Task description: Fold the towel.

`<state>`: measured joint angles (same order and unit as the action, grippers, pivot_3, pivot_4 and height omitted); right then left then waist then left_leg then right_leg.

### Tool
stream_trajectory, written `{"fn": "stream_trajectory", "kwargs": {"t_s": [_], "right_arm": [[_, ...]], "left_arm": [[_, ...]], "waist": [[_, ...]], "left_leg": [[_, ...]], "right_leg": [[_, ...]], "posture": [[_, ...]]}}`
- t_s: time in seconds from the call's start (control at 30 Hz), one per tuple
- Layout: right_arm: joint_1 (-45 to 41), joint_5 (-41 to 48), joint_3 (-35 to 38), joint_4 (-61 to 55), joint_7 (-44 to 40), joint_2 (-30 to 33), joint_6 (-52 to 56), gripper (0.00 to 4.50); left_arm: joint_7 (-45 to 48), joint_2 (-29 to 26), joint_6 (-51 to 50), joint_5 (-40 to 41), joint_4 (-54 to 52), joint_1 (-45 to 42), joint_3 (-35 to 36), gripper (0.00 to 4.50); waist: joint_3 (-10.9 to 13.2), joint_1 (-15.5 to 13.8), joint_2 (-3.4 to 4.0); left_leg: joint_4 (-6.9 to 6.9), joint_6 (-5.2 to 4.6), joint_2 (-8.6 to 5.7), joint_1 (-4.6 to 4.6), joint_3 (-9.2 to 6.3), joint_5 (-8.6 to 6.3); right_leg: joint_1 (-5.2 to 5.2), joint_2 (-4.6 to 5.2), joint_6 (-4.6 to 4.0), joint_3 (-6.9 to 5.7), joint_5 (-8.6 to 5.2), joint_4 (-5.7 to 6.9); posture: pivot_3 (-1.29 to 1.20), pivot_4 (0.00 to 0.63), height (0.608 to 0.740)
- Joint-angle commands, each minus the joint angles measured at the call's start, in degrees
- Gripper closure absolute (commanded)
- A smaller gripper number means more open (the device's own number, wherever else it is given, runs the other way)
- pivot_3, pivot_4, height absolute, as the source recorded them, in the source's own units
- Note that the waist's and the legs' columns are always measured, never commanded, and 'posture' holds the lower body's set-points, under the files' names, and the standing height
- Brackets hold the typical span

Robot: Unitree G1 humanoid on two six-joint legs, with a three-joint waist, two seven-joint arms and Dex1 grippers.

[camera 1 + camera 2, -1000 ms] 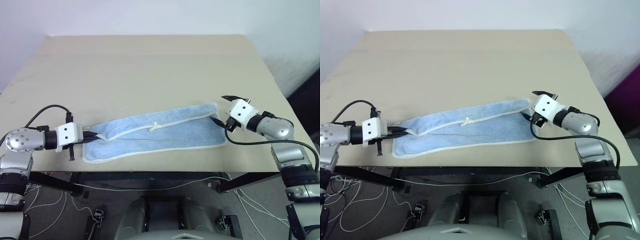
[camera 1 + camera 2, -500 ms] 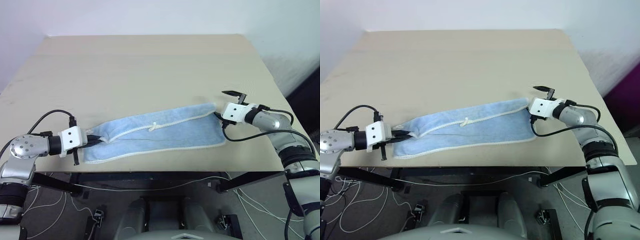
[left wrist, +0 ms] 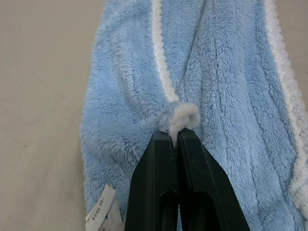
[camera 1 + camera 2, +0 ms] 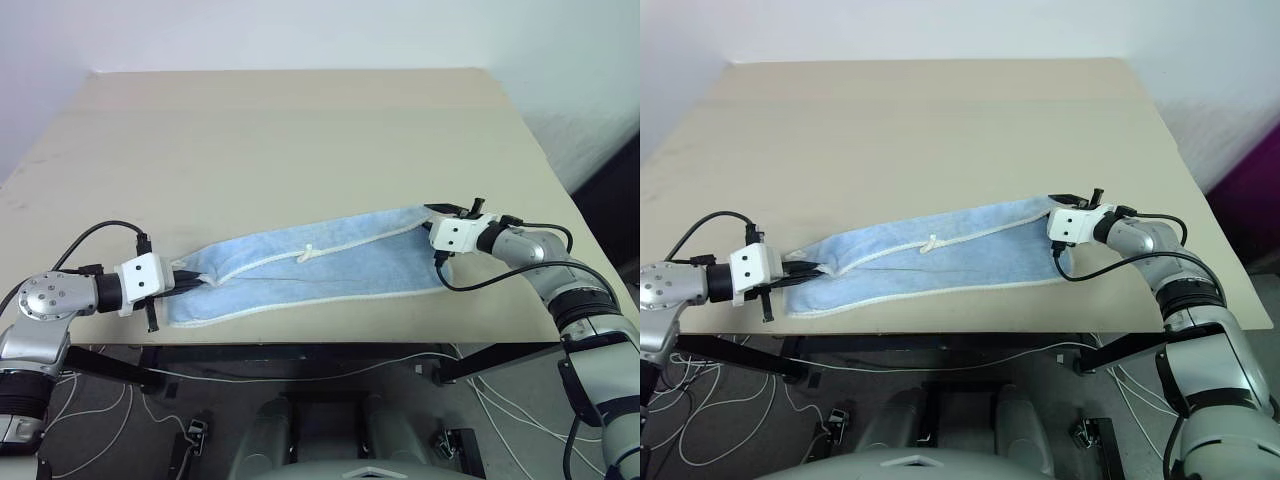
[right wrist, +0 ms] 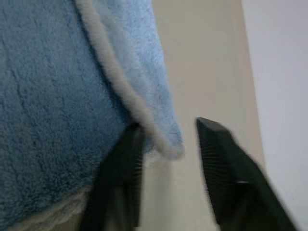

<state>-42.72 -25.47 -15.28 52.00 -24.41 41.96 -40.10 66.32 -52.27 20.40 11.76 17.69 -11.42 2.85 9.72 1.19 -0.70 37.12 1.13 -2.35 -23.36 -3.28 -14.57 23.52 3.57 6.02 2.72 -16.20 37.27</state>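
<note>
A broad beige rectangular wooden tabletop [image 4: 300, 130] stands before a plain white wall [image 4: 300, 30]. At six o'clock, beneath it, white cables [image 4: 110, 420] trail over grey floor [image 4: 500, 420].

My left gripper [image 3: 174, 137] is pinching the towel [image 4: 320, 270] at its left end, fingers pressed together. My right gripper [image 5: 168, 144] is straddling the towel's far right corner, its fingers [image 5: 219, 159] parted around the edging.

We reckon it's a lab or test room: plain beige table [image 4: 300, 130] against bare white walls [image 4: 300, 30], loose cables [image 4: 90, 400] strewn on the floor at lower left.
</note>
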Motion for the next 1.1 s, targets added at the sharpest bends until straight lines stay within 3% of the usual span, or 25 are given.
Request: {"fn": "stream_trajectory", "kwargs": {"t_s": [0.03,0.07,0.33,0.6,0.83,1.0,1.1], "right_arm": [[-0.3,2.0,1.2,-0.7,-0.8,0.6,-0.7,4.06],[-0.2,2.2,1.3,-0.8,-1.0,0.6,-0.7,4.43],[-1.2,4.5,3.8,-4.7,-1.5,3.3,0.4,4.47],[-9.5,13.1,10.6,-4.3,-8.2,8.4,5.3,4.47],[-18.7,16.0,13.4,-0.9,-11.4,11.5,7.3,4.47],[-15.5,24.7,17.6,-7.3,-20.7,14.0,11.4,4.47],[-4.2,35.1,21.4,-20.8,-30.5,16.3,20.0,4.47]], "left_arm": [[-1.0,-0.4,-0.8,0.7,-1.9,0.3,2.1,4.5],[-1.2,-0.3,-1.2,0.8,-1.9,0.3,2.3,4.5],[-6.2,2.2,-6.1,3.4,-1.4,-3.2,4.8,4.5],[-17.1,6.3,-13.0,4.3,10.0,-24.6,9.1,4.5],[-19.3,6.7,-11.6,2.7,24.2,-42.4,9.2,4.5],[-14.7,3.8,-10.3,3.5,26.3,-41.8,10.3,4.5],[-6.8,1.3,-14.2,7.7,19.8,-32.7,12.3,4.5]], "waist": [[0.0,0.0,0.0],[0.0,0.0,0.0],[0.0,-0.2,0.06],[0.1,-0.2,0.03],[0.1,0.2,0.03],[0.1,0.2,0.03],[0.1,0.2,0.04]], "left_leg": [[0.0,0.0,0.0,0.0,0.0,0.0],[0.0,0.0,0.0,0.0,0.0,0.0],[0.01,0.0,-0.01,0.0,0.0,0.0],[0.06,0.0,-0.04,-0.03,-0.04,0.0],[0.01,0.02,-0.03,-0.07,0.01,0.01],[-0.01,0.1,-0.03,-0.13,0.03,0.06],[-0.02,0.01,-0.01,-0.11,0.02,0.01]], "right_leg": [[0.0,0.0,0.0,0.0,0.0,0.0],[0.0,0.0,0.0,0.0,0.0,0.0],[0.0,0.01,0.0,0.0,0.0,0.01],[-0.01,0.02,0.01,-0.05,0.01,0.0],[0.08,-0.01,0.01,-0.03,0.01,0.02],[0.1,0.0,0.02,0.0,0.01,0.02],[0.07,0.0,0.02,0.0,0.01,0.05]], "posture": [[0.0,0.15,0.74],[0.0,0.15,0.74],[0.0,0.15,0.74],[0.0,0.15,0.74],[0.0,0.15,0.74],[0.0,0.15,0.74],[0.0,0.15,0.74]]}}
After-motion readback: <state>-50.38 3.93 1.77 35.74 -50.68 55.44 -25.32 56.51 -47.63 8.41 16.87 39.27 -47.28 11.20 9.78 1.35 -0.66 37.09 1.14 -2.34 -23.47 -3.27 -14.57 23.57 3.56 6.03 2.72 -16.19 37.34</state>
